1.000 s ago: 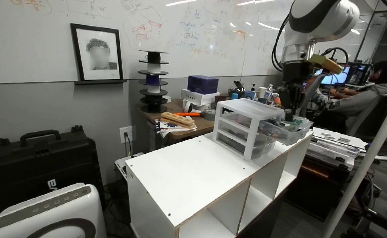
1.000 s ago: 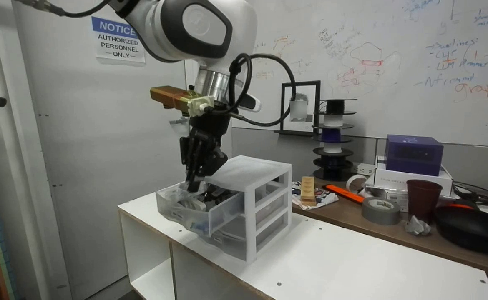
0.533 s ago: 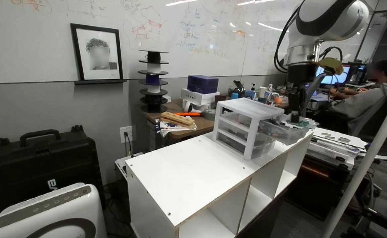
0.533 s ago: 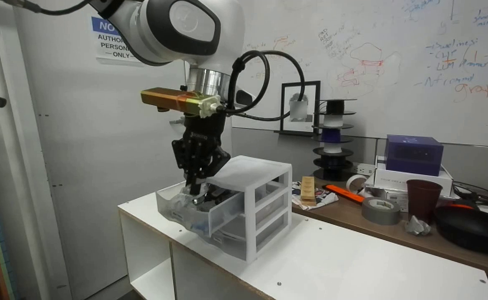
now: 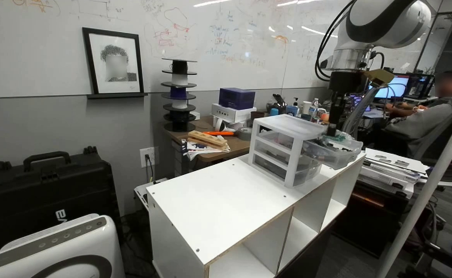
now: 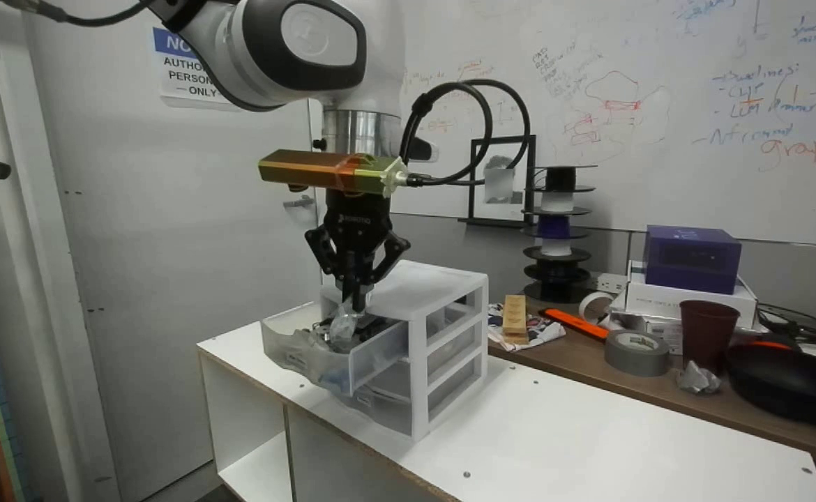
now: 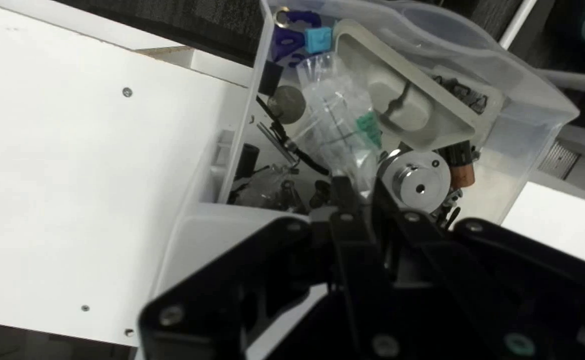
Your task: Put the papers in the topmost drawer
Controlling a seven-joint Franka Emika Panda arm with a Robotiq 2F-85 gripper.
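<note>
jaws: pinched on bag [image 7: 340,120], in front of unit [image 6: 422,286] | top drawer [image 6: 310,366]: stands out of unit's front; likely light, stiff; push mid-front | papers: can't pick out in or around unit; likely floppy, slippery; pinch an edge

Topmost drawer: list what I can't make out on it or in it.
Label on the drawer: too small to read in an exterior view.
One end of the bag: hidden by the gripper in the wrist view.
Drawer's rear: hidden under the unit top in the wrist view.
</note>
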